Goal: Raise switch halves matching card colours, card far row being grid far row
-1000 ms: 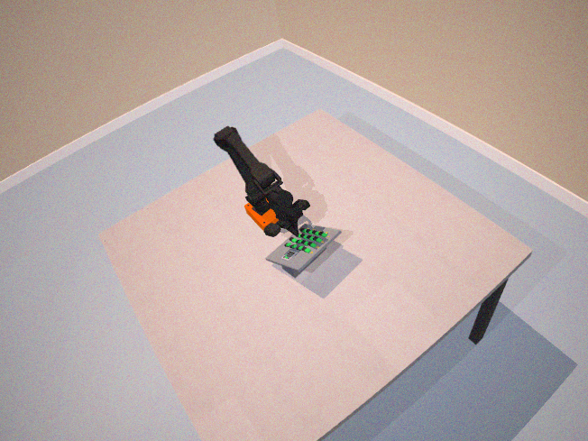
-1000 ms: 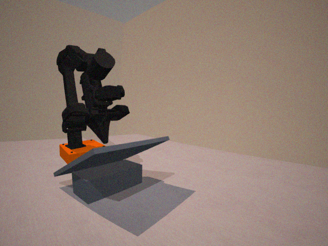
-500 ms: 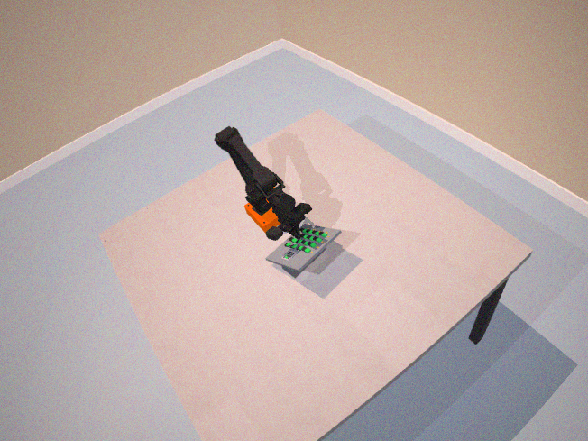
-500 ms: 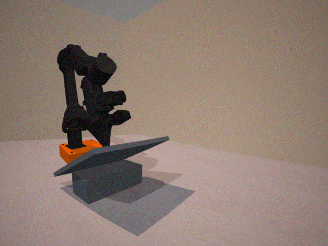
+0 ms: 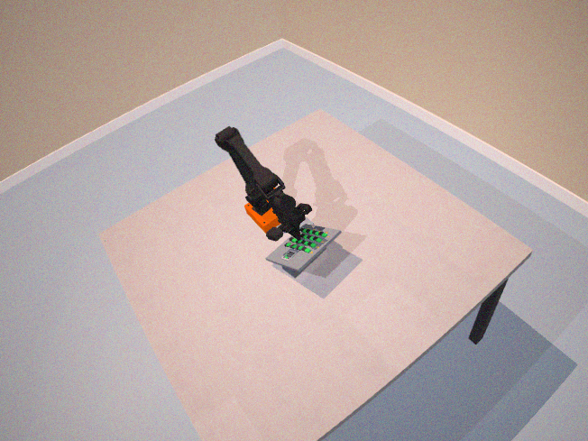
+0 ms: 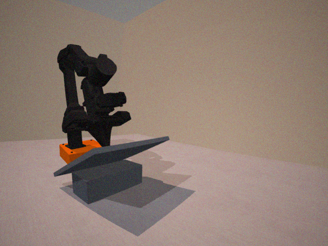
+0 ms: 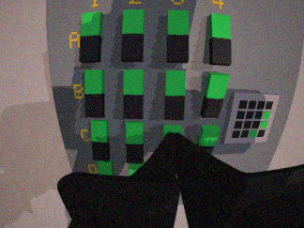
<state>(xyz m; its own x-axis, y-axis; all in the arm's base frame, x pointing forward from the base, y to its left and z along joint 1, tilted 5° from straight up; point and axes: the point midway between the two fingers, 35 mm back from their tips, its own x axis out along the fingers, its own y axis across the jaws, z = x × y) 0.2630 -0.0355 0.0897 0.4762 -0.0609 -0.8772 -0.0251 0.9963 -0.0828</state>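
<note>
The arm (image 5: 245, 161) (image 6: 71, 87) is matte black with chunky rounded joints, its orange base (image 5: 253, 216) (image 6: 64, 153) dotted with dark screws.

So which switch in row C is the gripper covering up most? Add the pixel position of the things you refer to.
Switch C3 (image 7: 173, 129): the closed gripper (image 5: 298, 236) (image 6: 106, 145) (image 7: 172, 138) hides its whole dark half; C1 (image 7: 99, 140), C2 (image 7: 134, 141) and C4 (image 7: 208, 135) show some.

Before me, a pale pinkish table (image 5: 343, 333) (image 6: 246, 202) bears my orange base (image 5: 256, 219) (image 6: 65, 153) and, just beside it, a grey block-shaped stand (image 5: 293, 270) (image 6: 109, 178).
</note>
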